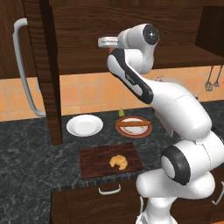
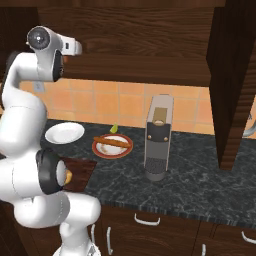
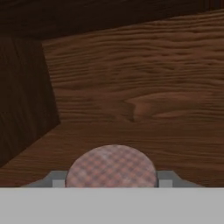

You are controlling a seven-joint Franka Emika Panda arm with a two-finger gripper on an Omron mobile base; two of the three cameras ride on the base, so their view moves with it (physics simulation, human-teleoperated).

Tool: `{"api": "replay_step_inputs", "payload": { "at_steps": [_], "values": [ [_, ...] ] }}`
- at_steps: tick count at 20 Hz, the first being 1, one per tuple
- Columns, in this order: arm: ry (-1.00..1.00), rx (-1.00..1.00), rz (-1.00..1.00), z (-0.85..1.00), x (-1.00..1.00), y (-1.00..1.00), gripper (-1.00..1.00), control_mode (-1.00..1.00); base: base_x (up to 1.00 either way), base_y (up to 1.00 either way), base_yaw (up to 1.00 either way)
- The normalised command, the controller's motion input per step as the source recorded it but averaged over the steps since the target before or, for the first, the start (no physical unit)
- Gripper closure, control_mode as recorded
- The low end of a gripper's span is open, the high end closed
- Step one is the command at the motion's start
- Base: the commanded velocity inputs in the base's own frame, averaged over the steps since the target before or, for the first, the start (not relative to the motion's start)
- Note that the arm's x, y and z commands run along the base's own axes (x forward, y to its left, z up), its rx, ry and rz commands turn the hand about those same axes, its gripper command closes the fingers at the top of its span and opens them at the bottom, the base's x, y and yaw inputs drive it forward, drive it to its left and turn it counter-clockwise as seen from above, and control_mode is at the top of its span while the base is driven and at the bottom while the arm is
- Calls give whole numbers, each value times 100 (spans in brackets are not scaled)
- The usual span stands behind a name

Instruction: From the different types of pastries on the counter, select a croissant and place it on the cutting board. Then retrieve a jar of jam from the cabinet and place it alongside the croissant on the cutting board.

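Inside the cabinet (image 1: 131, 26), the gripper (image 3: 112, 183) had its fingers (image 3: 165, 179) clamped on the jar of jam (image 3: 111, 168), ready to carry it to the cutting board (image 1: 94, 162), where the croissant (image 1: 119, 162) lay near the front edge.

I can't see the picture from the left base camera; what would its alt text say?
A white robot arm reaches up into an open dark wooden cabinet. Below, a croissant lies on a cutting board on the dark marbled counter, behind it a white plate and a pastry stick on a red-rimmed plate.

Wood, stone and glazed surfaces

The cabinet (image 1: 131, 39) and cutting board (image 1: 98, 159) show matt grained wood; the counter (image 1: 30, 153) is polished veined stone; the white plate (image 1: 84, 125) looks glossy.
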Motion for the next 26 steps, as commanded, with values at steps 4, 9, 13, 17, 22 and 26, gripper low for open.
{"api": "replay_step_inputs", "payload": {
  "at_steps": [4, 9, 13, 17, 22, 26],
  "values": [
    [-3, 1, 18, 26, -100, 0, 100, -100, 0, 0, 0],
    [0, 0, 13, 13, -100, 0, 100, -100, 0, 0, 0],
    [0, 0, 6, 17, -100, 0, 100, -100, 0, 0, 0],
    [2, 0, 1, 11, -100, 0, 100, -100, 0, 0, 0],
    [5, 0, 0, 1, -100, 0, 100, -100, 0, 0, 0],
    [5, 0, 0, 0, -100, 0, 100, -100, 0, 0, 0]
  ]
}}
